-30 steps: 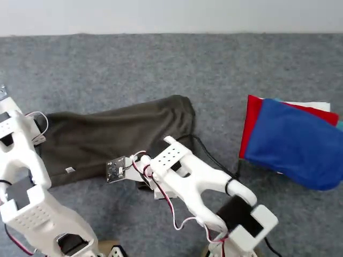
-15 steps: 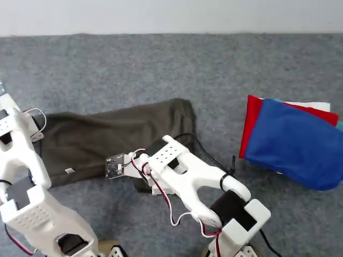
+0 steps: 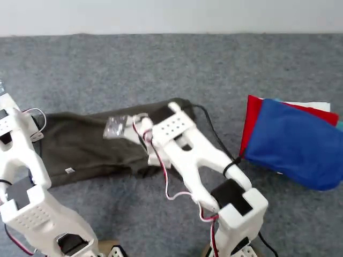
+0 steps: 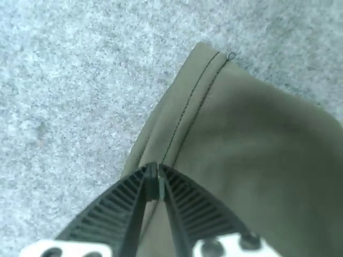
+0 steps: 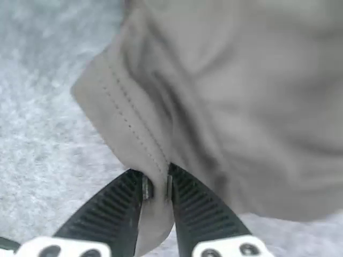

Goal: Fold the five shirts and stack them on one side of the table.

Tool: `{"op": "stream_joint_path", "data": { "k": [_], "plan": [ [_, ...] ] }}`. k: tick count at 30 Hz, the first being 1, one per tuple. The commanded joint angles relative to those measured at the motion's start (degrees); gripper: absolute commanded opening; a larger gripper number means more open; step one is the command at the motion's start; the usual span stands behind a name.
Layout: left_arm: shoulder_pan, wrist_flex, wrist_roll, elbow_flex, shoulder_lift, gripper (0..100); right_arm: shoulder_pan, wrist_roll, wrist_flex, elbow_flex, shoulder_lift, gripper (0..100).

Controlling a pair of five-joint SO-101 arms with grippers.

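Olive-green fabric shirt [image 3: 91,142] lies stretched over the left and middle part of the grey carpet-like table cover [image 3: 225,69], and both claws have hold of it. The left gripper [image 4: 154,179] has its black ribbed jaws pressed tight together on the stitched hem [image 4: 176,107] of this shirt, close to one corner of the cloth. The right gripper [image 5: 157,187] is nearly closed, with a thin fold of the hemmed edge [image 5: 123,112] pinched between its jaws, and the cloth bunches just beyond them. In the high view the white left arm [image 3: 19,160] is at the shirt's left end and the white right arm [image 3: 187,155] is over its right end. Farther right, well apart from the olive shirt, rests a stack of folded shirts: a blue shirt [image 3: 295,142] on top, a red shirt [image 3: 253,120] under it, and a white shirt edge [image 3: 313,105] behind. A pale surface [image 3: 161,16] runs along the far side of the table.
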Motion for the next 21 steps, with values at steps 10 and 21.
{"op": "stream_joint_path", "data": {
  "k": [10, 21],
  "plan": [
    [1.4, 0.4, 0.4, -2.1, -2.6, 1, 2.9, 5.6, 17.4, -59.3, 33.4, 0.8],
    [3.0, 0.4, 0.2, -2.1, -2.6, 1, 4.6, -0.5, 20.6, -87.6, 50.9, 30.9]
  ]
}}
